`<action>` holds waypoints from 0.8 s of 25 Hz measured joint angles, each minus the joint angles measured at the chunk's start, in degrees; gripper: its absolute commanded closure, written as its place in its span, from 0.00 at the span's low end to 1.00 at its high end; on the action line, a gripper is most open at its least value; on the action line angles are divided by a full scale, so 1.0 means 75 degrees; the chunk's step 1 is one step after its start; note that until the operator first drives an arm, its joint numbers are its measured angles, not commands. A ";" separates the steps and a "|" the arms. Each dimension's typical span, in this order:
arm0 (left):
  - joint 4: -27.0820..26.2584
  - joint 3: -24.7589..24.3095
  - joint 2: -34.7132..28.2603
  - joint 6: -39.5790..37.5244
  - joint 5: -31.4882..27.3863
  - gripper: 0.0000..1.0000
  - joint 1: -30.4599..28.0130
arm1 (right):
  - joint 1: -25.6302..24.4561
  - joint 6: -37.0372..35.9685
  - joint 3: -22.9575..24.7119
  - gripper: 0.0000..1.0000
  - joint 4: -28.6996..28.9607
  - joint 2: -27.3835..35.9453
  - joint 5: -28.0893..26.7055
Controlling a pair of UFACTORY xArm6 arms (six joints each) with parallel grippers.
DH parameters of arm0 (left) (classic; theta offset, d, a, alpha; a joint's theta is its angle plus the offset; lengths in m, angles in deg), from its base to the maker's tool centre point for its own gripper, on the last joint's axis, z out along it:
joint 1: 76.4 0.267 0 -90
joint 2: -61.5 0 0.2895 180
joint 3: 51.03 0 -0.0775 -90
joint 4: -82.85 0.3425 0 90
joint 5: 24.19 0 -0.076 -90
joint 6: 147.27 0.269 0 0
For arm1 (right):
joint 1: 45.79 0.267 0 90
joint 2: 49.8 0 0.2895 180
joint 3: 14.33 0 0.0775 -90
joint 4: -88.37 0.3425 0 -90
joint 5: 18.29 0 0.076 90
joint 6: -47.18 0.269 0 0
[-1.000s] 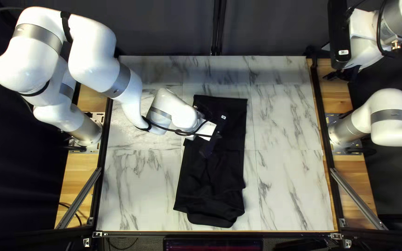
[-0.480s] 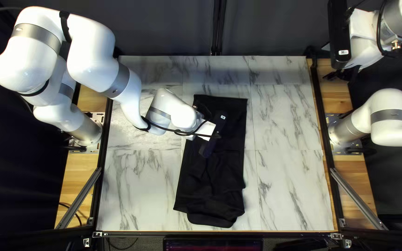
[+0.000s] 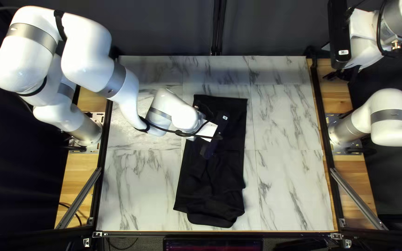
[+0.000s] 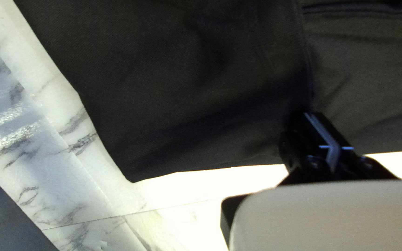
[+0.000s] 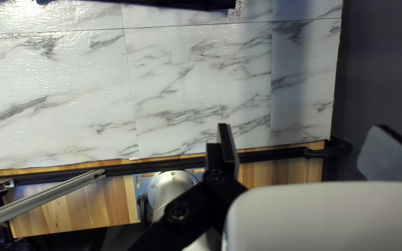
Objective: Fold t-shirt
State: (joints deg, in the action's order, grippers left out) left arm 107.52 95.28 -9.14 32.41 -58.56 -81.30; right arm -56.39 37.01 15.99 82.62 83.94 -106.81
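- Dark curtain [image 3: 164,32] hangs behind a marble-patterned table [image 3: 289,186], with wooden boards [image 3: 77,176] running along its left and right sides.
- Black T-shirt [image 3: 215,186] lies lengthwise near the table's middle, a tall, narrow panel with a nearly straight far edge. Creases gather toward the near end, where a rounded flap sits just short of the table's near edge.
- Robot's left arm [image 3: 91,56] reaches across from the table's left side, its left gripper [image 3: 209,148] over the far half of the garment. Seen from the wrist, the left gripper [image 4: 312,115] has its two fingers drawn together, a slim bright line running along them — whether the tips touch the fabric cannot be told.
- A fold line runs through the black cloth just ahead of those tips; marble surface shows beyond the cloth's edge beside them.
- At the upper right of the top left view, the right gripper [image 3: 344,74] is raised beyond the table's right side, away from the shirt. Its black fingers [image 5: 229,148] stand wide apart — the table's right side lies below, and a dark strip of cloth [image 5: 187,3] shows farther ahead.
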 measured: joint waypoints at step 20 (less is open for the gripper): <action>0.0281 -0.0361 -0.0323 -0.0628 -0.0080 1.00 -0.0505 | 0.0000 0.0000 0.0000 0.00 0.0000 0.0000 0.0000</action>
State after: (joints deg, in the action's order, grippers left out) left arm 109.63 92.58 -11.56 27.70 -59.16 -85.09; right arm -56.39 37.01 15.99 82.62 83.94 -106.81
